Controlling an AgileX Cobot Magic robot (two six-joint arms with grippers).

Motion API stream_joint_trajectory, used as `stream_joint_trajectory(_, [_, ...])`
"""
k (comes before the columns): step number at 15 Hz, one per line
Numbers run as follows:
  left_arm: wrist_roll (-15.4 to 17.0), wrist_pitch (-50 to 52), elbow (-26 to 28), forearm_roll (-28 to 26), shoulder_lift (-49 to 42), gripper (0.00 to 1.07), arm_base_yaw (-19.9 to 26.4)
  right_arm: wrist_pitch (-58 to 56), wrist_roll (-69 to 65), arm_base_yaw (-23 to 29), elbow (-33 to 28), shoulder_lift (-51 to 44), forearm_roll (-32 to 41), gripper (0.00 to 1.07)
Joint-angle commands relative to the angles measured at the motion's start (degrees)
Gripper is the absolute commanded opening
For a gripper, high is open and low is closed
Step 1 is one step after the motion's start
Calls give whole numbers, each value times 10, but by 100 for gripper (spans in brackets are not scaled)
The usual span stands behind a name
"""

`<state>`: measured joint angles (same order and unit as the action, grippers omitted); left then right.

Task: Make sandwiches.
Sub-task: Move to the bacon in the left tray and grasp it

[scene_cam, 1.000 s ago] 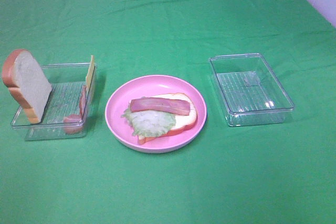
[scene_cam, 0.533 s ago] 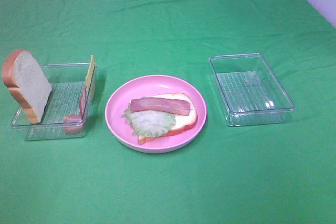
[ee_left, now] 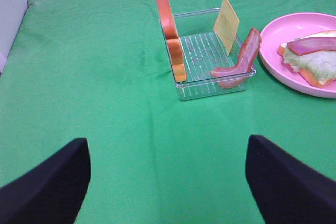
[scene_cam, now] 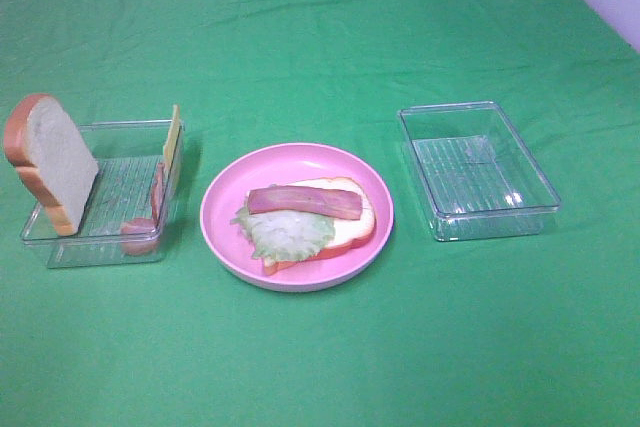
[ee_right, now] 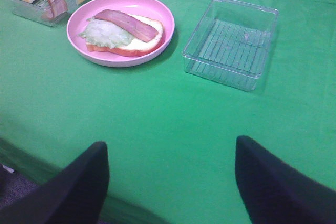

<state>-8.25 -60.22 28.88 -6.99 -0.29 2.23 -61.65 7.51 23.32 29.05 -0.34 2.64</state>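
The left tray (scene_cam: 100,238) held a bread slice (scene_cam: 55,162), cheese (scene_cam: 172,137) and bacon (scene_cam: 157,192), the pink plate (scene_cam: 222,202) held the open sandwich (scene_cam: 310,222), the right tray (scene_cam: 480,172) sat near it, and the left gripper (ee_left: 165,148) and right gripper (ee_right: 169,148) had jaws wide open, holding nothing.

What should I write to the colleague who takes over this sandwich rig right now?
Open and holding nothing: left end effector, right end effector.
Done: bread slice, lettuce and bacon strip are stacked on the pink plate.
The left tray holds the second bread slice, cheese and the other bacon strip.
Left to do, probably: add cheese, close with the second bread slice.
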Motion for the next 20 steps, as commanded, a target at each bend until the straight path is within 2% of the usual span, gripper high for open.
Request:
stream_joint_trajectory(1, [4,5,-1,-1,-11,78,-1,7,13,1,-2,-6,6,66])
stream_joint_trajectory(11, [4,6,-1,-6,-11,78,-1,7,13,1,-2,-6,6,66])
stream_joint_trajectory(12, [4,25,14,-7,-2,80,-1,7,13,1,-2,-6,6,66])
stream_joint_trajectory(13, [5,67,36,-20,23,82,-1,7,13,1,-2,-6,6,66])
stream_joint_trajectory(14, [19,127,57,-46,70,84,-1,7,13,1,-2,-6,6,66])
stream_joint_trajectory(15, [19,127,57,-46,70,84,-1,7,13,1,-2,-6,6,66])
stream_joint_trajectory(17, [21,163,80,-80,125,84,-1,7,13,1,-2,-6,6,66])
stream_joint_trajectory(18, [19,205,105,-104,207,84,-1,7,13,1,-2,-6,6,66])
stream_joint_trajectory(19, [17,210,120,-105,246,84,-1,7,13,1,-2,-6,6,66])
stream_joint_trajectory(20, [17,210,120,-105,246,84,-1,7,13,1,-2,-6,6,66])
